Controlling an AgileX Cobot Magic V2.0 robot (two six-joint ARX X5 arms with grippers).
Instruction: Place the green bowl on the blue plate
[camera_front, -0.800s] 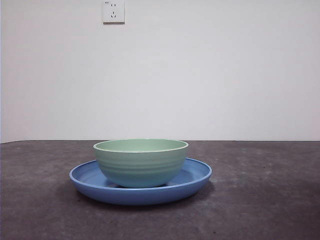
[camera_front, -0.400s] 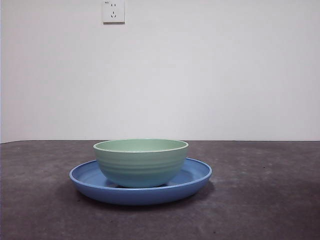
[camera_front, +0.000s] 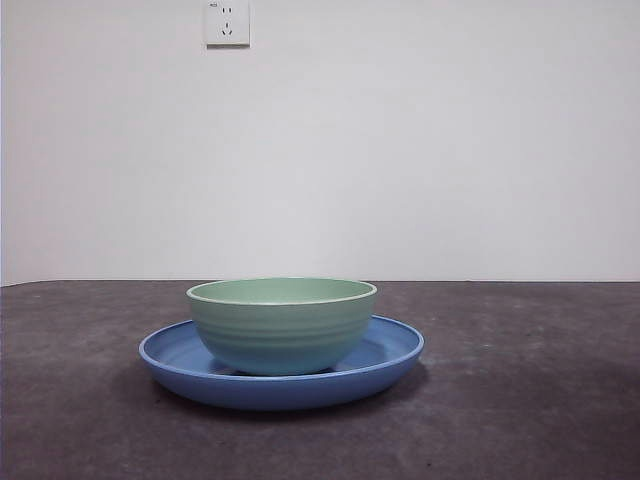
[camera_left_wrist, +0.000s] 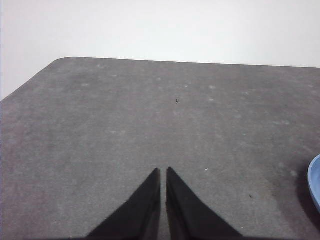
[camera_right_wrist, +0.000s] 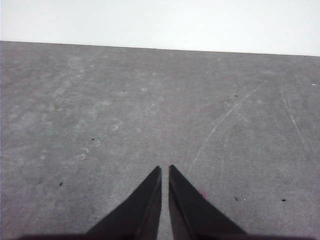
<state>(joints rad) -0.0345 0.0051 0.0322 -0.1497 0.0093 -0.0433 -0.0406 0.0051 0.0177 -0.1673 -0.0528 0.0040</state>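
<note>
Surface (camera_front: 520, 400) is lying dark and gray under the blue plate (camera_front: 395, 352), and the green bowl (camera_front: 281, 325) is sitting upright in the middle of that plate, so the job is looking done. Left tool (camera_left_wrist: 163, 172) and right tool (camera_right_wrist: 165, 170) are hanging away from the dishes, pinched nearly closed and holding nothing. I think both arms are best waiting away, so nothing is bumping the bowl.

The right end effector (camera_right_wrist: 164, 172), jaws nearly together, hangs over the bare grey table (camera_right_wrist: 100, 110).
</note>
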